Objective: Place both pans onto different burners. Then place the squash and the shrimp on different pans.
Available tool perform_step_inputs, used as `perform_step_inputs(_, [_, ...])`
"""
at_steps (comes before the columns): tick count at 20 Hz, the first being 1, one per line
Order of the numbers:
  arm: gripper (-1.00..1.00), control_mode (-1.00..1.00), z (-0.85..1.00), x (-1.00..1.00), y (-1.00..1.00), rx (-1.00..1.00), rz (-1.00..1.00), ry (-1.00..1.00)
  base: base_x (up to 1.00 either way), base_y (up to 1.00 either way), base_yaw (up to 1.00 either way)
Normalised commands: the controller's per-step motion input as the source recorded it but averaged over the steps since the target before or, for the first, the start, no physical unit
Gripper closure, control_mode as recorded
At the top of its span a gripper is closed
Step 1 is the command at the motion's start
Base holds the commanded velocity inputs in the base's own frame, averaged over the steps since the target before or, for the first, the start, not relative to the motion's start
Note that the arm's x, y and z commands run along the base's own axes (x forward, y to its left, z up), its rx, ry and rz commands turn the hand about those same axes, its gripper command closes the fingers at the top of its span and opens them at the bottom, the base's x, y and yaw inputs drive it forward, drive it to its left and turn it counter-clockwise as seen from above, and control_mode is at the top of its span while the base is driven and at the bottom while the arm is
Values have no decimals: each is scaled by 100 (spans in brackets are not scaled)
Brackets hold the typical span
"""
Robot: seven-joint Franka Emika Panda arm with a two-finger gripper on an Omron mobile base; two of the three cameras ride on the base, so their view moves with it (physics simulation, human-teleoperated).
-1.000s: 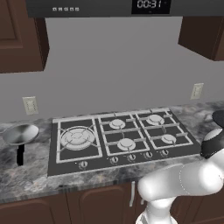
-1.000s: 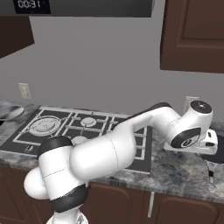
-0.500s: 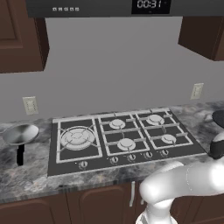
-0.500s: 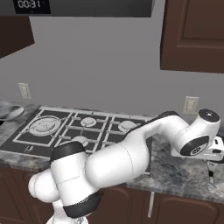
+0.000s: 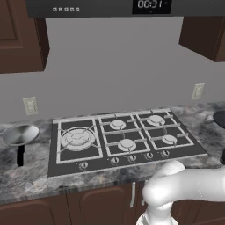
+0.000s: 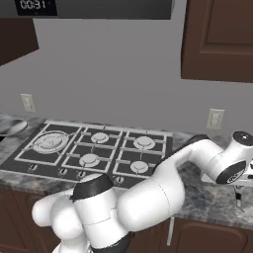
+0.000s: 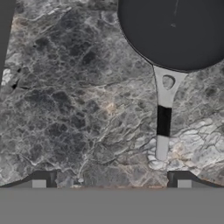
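The flat black pan [image 7: 175, 30] lies on the marble counter, its silver and black handle [image 7: 163, 118] pointing toward my gripper [image 7: 111, 181]. The gripper hovers open above the counter, and the handle's end sits just ahead of the right fingertip [image 7: 179, 179]. This pan's rim peeks in at the right edge of the left base view [image 5: 219, 117]. The silver bowl-shaped pan [image 5: 19, 134] rests on the counter left of the cooktop, with its black handle toward the front. The burners [image 5: 77, 137] on the dark cooktop are bare. The squash and the shrimp are out of view.
My arm [image 6: 197, 153] stretches low across the counter to the right of the cooktop [image 6: 74, 158]. Wall outlets [image 5: 30, 105] sit behind the counter on both sides. Dark cabinets [image 6: 217, 39] hang overhead. The cooktop's edge [image 7: 6, 26] shows as a dark strip.
The arm has swung farther right and lower, carrying the hand out past the cooktop's right side over the counter. The jaws have stayed open.
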Motion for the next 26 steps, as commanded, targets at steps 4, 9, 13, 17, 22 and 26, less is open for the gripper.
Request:
perform_step_inputs(4, [-100, -100, -18, 6, -24, 0, 0, 0, 0, 0, 0])
perform_step_inputs(9, [-100, -100, -17, 1, -11, 0, 0, 0, 0, 0, 0])
perform_step_inputs(13, [-100, -100, -21, 0, -6, 0, 0, 0, 0, 0, 0])
perform_step_inputs(17, [-100, -100, -26, 4, -8, 0, 0, 0, 0, 0, 0])
perform_step_inputs(22, [-100, -100, -27, 8, -7, 0, 0, 0, 0, 0, 0])
perform_step_inputs(26, [-100, -100, -24, 11, -9, 0, 0, 0, 0, 0, 0])
